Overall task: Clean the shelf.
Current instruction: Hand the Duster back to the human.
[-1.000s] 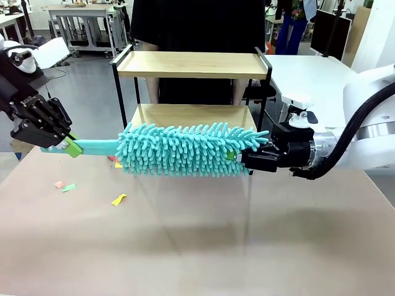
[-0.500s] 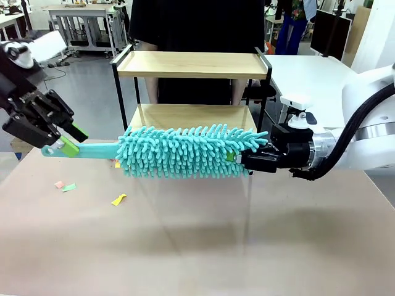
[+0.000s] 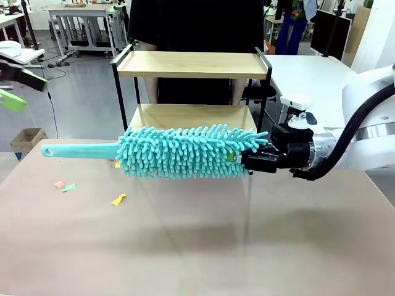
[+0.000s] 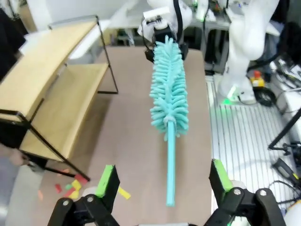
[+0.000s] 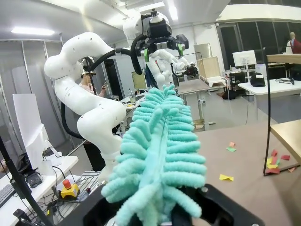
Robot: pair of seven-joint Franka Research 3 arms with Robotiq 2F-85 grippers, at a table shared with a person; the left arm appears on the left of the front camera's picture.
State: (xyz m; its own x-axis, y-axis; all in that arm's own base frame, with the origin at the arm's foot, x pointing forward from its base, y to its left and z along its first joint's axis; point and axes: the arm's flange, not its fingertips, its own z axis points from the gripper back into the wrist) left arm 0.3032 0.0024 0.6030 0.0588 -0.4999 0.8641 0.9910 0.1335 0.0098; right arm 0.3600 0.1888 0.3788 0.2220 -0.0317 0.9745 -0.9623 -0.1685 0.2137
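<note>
A: Turquoise microfibre — that is the duster (image 3: 185, 151), hanging level above the brown desk (image 3: 197, 246). The right hand (image 3: 250, 157) is pinching it at the fluffy head's tip, fingers pressed tight into the pile.

B: And the left hand (image 4: 162, 181)?

A: It is sitting apart from the duster with its green pads (image 4: 107, 180) spread wide, nothing between them. The free end of the plastic handle (image 4: 170, 174) is pointing toward the gap, out in the air.

B: Where is the shelf (image 3: 192, 65) standing?

A: At the desk's far edge, right behind the duster, in front of a person in dark clothes. Both wooden boards are looking bare. Some coloured paper scraps (image 3: 119, 198) are lying on the desk near the shelf's left legs.

B: How is the duster going to handle?

A: Light, I am guessing. The chenille fingers are soft and give way, so a grip on the head is spongy and likely to let the tool sag or twist. The handle looks stiff and smooth, so it is the better place to take hold, closer to the head for control. The shelf itself seems rigid but slender, so I am expecting it to shift if it is pushed hard.
</note>
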